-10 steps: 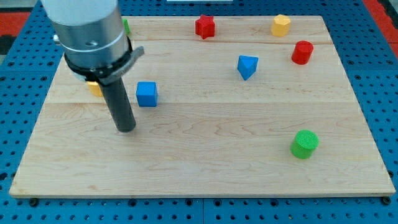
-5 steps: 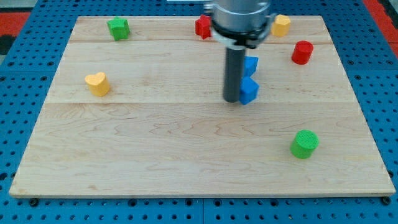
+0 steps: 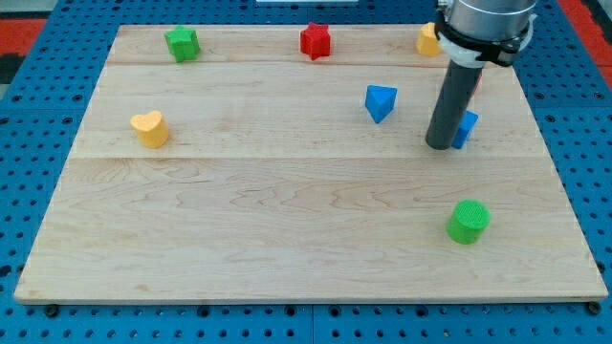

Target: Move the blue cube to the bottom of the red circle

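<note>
The blue cube (image 3: 467, 128) lies right of the board's middle, mostly hidden behind my rod. My tip (image 3: 440, 146) rests on the board, touching the cube's left side. The red circle is almost wholly hidden behind the rod and arm; only a red sliver (image 3: 477, 78) shows just above the cube.
A blue triangular block (image 3: 380, 101) lies left of my rod. A red star (image 3: 315, 40) and a green star (image 3: 182, 43) sit near the top edge, a yellow block (image 3: 426, 39) partly behind the arm. A yellow heart (image 3: 149, 128) is at the left, a green cylinder (image 3: 469, 221) at the lower right.
My tip has swept from the left to the right of the board, pushing the blue cube with it past the blue triangular block to just below the red circle.
</note>
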Tool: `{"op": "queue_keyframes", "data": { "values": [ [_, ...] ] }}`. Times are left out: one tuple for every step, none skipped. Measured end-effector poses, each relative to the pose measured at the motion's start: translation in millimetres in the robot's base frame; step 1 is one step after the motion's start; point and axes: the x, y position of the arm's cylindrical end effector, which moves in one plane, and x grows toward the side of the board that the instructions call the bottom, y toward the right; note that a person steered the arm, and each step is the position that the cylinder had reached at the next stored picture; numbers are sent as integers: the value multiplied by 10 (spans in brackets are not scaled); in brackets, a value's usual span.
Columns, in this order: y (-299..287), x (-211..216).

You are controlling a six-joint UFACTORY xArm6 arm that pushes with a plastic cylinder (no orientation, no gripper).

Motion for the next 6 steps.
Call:
{"op": "queue_keyframes", "data": {
  "values": [
    [-522, 3],
    [-361, -358],
    [70, -460],
    [329, -310],
    [77, -235],
    [-388, -236]
  ]
}}
